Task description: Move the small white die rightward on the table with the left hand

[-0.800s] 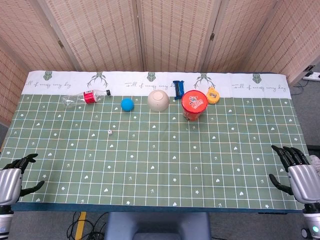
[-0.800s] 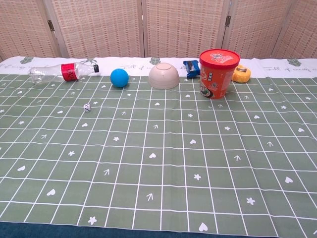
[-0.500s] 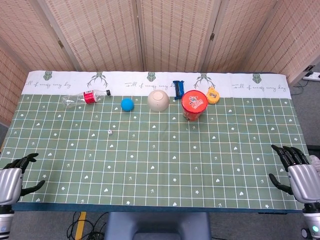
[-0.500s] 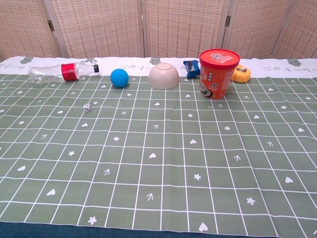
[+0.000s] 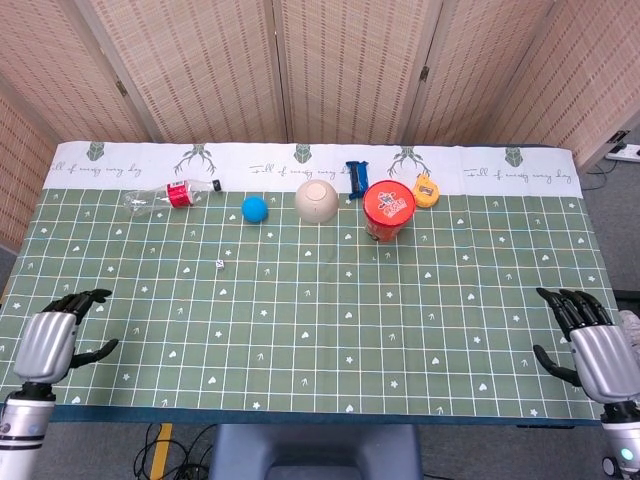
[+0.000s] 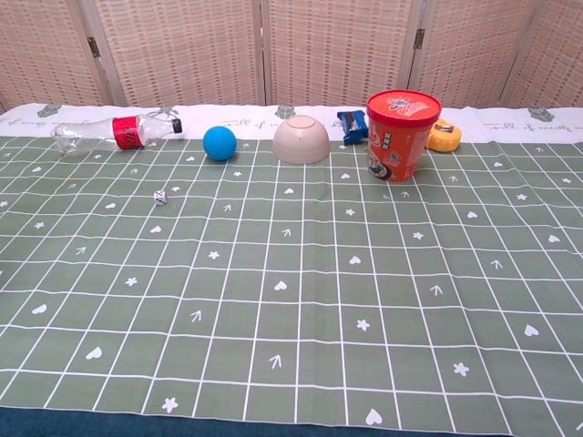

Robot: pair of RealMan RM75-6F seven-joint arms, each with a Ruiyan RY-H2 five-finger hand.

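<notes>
My left hand point(image 5: 48, 345) sits at the near left edge of the tabletop point(image 5: 320, 330), fingers loosely spread and holding nothing. My right hand point(image 5: 598, 350) is at the near right corner, likewise spread and holding nothing. Neither shows in the chest view.

The small white die point(image 5: 219, 264) lies alone on the green checked cloth, well ahead of my left hand and to its right, in front of the blue ball point(image 5: 256, 208) and the lying plastic bottle point(image 5: 168, 196). It shows in the chest view too point(image 6: 159, 197), dark pips just visible.

I judge this to be the very start: the reach has hardly begun and the die is untouched. Next I need to carry the left hand forward and inward over the die, then come down with a fine pinch, since it is tiny and could skid or tumble.

As for writing, the white border of the cloth carries a repeated cursive line I cannot read. The bottle has a red label, and the red-lidded cup point(image 5: 388, 211) has print on it, too small to make out.
</notes>
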